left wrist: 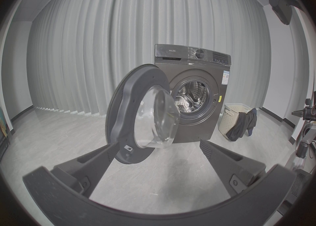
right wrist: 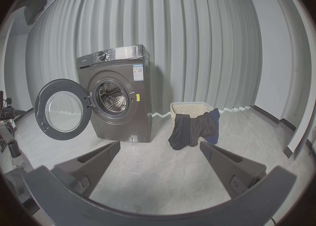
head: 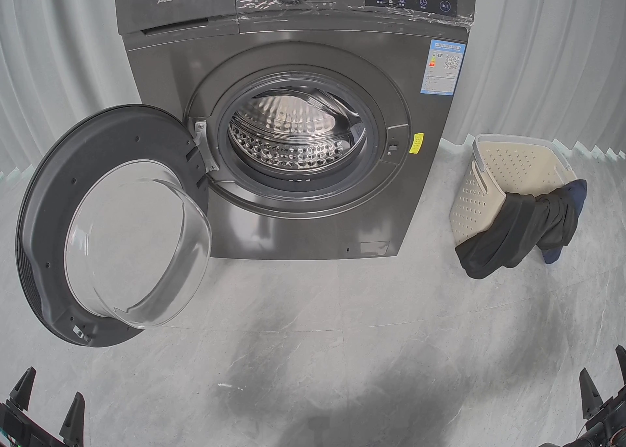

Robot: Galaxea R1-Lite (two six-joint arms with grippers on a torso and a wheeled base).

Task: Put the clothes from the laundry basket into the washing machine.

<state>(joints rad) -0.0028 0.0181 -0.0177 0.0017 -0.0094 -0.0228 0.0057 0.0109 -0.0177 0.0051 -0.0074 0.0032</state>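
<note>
From the head view, the washing machine [head: 293, 161] stands on the grey floor [head: 326, 337] with its door [head: 59, 220] swung out to the robot's left, so the steel drum [head: 293, 132] is bare to see. To the machine's right, a little apart from it, sits the laundry basket [head: 515, 164]. The dark clothes [head: 515, 233] hang over its near rim and reach down to the floor, and a blue garment [head: 577, 193] lies beside them on the rim. The left jaws sit low in the near left corner and the right jaws low in the near right corner, both well apart from the basket.

In the left wrist view, the left jaws are released, with the fingers [left wrist: 89, 167] spread wide and nothing between them. Beyond them is the door's glass bowl [left wrist: 158, 118], with the basket farther off.

In the right wrist view, the right jaws are likewise released and grasp nothing (fingers [right wrist: 230, 167] splayed). The clothes drape over the basket's front, against a pleated curtain [right wrist: 197, 38].
</note>
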